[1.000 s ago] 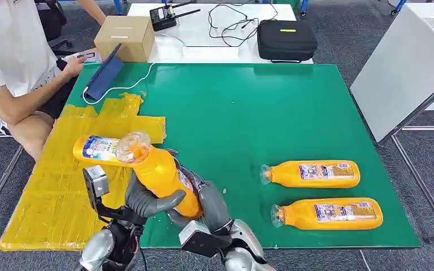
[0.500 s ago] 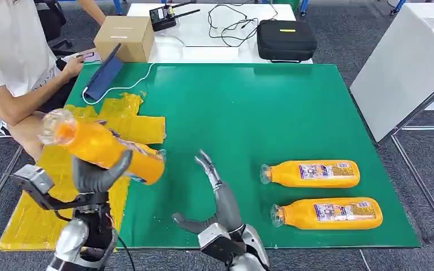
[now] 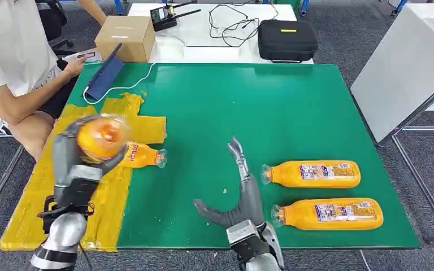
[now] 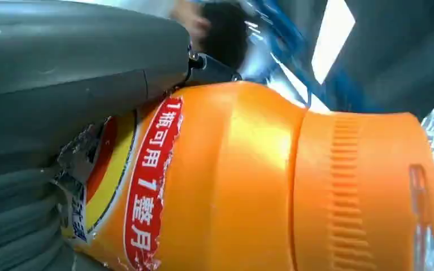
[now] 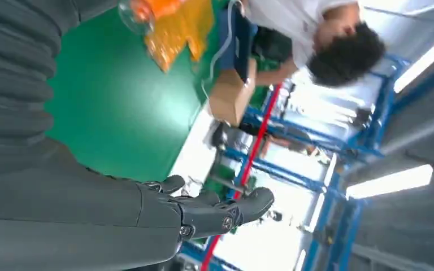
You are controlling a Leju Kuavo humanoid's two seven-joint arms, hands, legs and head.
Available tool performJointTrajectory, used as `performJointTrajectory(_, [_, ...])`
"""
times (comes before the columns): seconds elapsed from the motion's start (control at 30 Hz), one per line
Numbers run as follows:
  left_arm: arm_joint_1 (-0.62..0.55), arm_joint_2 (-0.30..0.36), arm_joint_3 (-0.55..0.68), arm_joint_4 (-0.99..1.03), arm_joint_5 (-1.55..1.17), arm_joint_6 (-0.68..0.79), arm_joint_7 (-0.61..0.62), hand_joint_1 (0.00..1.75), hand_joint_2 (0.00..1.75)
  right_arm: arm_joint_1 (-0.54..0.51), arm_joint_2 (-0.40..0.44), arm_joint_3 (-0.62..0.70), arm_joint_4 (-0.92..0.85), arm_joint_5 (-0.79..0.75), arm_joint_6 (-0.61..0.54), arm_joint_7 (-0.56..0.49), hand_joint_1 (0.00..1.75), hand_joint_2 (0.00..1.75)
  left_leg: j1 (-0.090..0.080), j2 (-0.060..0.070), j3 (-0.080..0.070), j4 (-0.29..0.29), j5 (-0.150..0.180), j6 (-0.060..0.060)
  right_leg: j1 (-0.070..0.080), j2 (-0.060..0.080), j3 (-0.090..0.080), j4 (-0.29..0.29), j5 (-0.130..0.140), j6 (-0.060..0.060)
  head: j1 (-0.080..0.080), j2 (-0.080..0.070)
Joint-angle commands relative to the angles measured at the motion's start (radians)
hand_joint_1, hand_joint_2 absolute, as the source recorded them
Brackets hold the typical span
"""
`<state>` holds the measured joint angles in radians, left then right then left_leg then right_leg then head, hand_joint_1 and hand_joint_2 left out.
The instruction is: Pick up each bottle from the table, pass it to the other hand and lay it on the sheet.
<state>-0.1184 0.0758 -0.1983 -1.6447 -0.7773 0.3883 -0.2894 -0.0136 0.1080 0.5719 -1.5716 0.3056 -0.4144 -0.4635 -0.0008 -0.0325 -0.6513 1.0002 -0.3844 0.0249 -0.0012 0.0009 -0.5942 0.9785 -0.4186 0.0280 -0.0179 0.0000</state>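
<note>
My left hand (image 3: 70, 164) grips an orange bottle (image 3: 102, 137) above the yellow sheet (image 3: 56, 192), its clear cap end turned toward the camera; up close the bottle (image 4: 248, 180) shows a red and yellow label beside my thumb (image 4: 79, 62). Another orange bottle (image 3: 141, 156) lies on the sheet's right part, cap pointing right. Two more orange bottles (image 3: 312, 174) (image 3: 329, 214) lie side by side on the green table (image 3: 248, 113) at the right. My right hand (image 3: 242, 195) is empty, fingers spread, left of those two bottles; its fingers (image 5: 215, 212) hold nothing.
A person (image 3: 11, 62) sits at the table's left edge. A blue tablet (image 3: 104, 73) with a white cable lies at the back left. Behind the table stand a cardboard box (image 3: 125, 36) and a black case (image 3: 287, 39). A grey panel (image 3: 401, 73) leans at the right.
The bottle passed from both hands to my left hand alone, which swung it left over the sheet and turned its cap toward the camera. My right hand let go and moved right, open.
</note>
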Motion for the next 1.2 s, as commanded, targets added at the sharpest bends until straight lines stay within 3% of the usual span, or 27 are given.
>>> performJointTrajectory(0.03, [-0.104,0.162,-0.216,0.333,-0.305,-0.185,0.141,1.75,1.75,0.022,-0.003,-0.124,-0.115,0.008,0.056,0.018,0.00,1.75,0.000,0.001,0.003,-0.001,0.000,-0.001,0.000,-0.001,0.003,-0.001,0.000,0.000,0.000,0.000])
performJointTrajectory(0.6, [-0.141,0.200,-0.295,0.485,-0.398,-0.260,0.199,1.75,1.75,0.006,0.006,-0.134,-0.099,-0.004,0.076,0.015,0.00,1.75,0.001,0.006,0.005,0.000,-0.002,-0.002,0.001,0.001,0.005,0.000,-0.001,-0.001,0.000,0.000])
performJointTrajectory(0.83, [-0.164,0.112,-0.322,0.607,-0.539,-0.114,0.272,1.75,1.75,-0.004,0.010,-0.116,-0.088,-0.013,0.099,0.019,0.00,1.75,0.000,0.004,0.005,-0.001,-0.001,-0.001,0.000,-0.001,0.005,-0.001,-0.001,0.000,0.000,0.000])
performJointTrajectory(1.2, [-0.242,-0.003,-0.285,0.709,-0.521,-0.072,0.247,1.75,1.75,-0.010,0.001,-0.088,-0.079,-0.028,0.118,0.018,0.00,1.75,0.000,0.002,0.003,-0.001,0.001,0.000,0.000,0.000,0.004,-0.001,0.001,0.000,0.000,0.000])
